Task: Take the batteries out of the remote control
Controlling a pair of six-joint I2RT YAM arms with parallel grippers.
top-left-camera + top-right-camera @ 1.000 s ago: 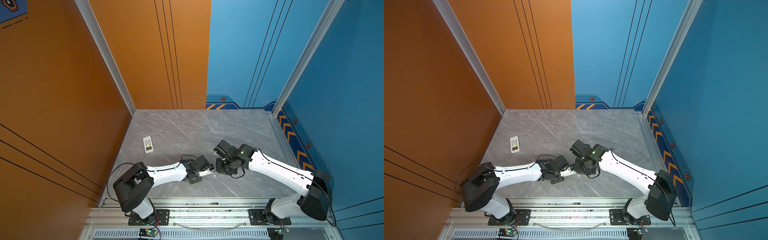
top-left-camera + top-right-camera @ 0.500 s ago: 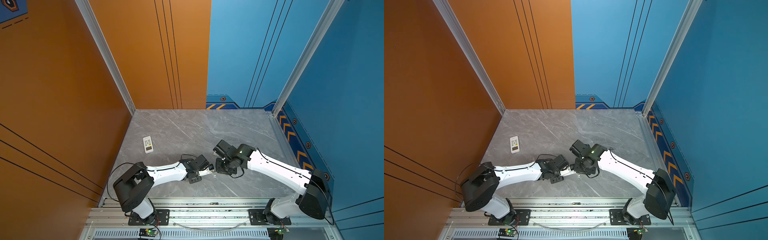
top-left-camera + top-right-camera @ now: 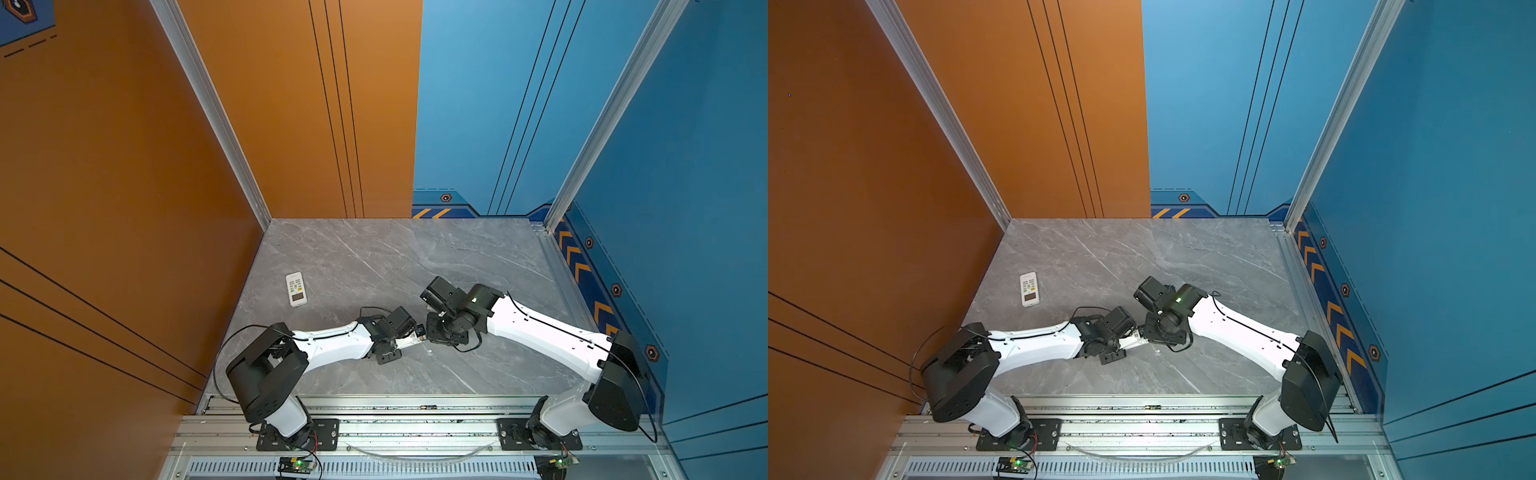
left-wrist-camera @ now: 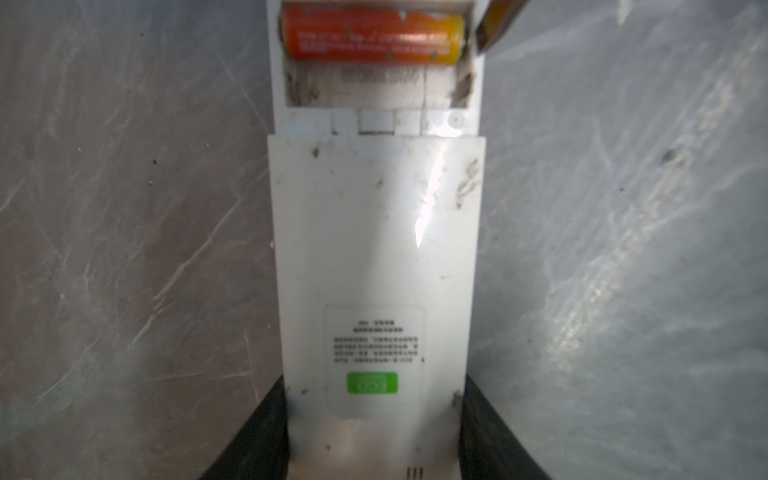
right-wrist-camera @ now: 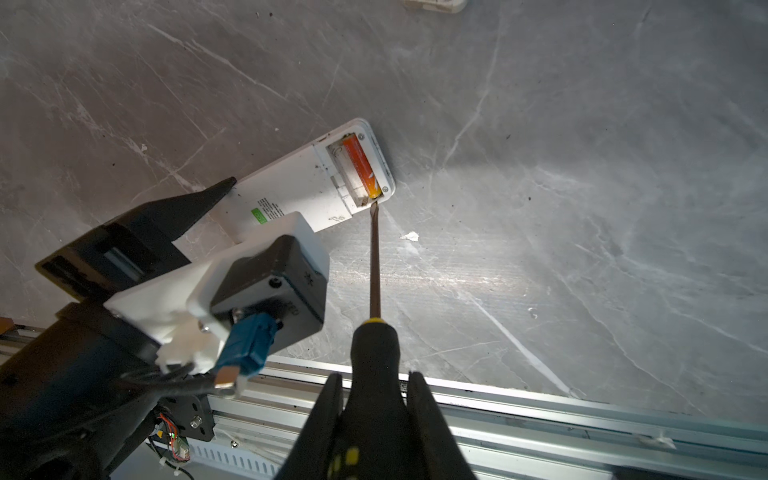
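White remote [image 5: 299, 187] in left hand [image 4: 372, 380], right hand's [image 5: 374, 380] screwdriver [image 5: 375, 266] marginally nearer.

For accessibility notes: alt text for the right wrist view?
Right fingers grip a black-and-yellow screwdriver, its tip by the end of an orange battery in the open compartment of a white remote, which left fingers clamp.

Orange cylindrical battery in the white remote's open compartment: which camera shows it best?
The left wrist view: the orange cylindrical battery lies close and unobstructed across the white remote's compartment. The right wrist view shows it small, the black-and-yellow-handled screwdriver's tip at its yellow end. Neither top view shows it.
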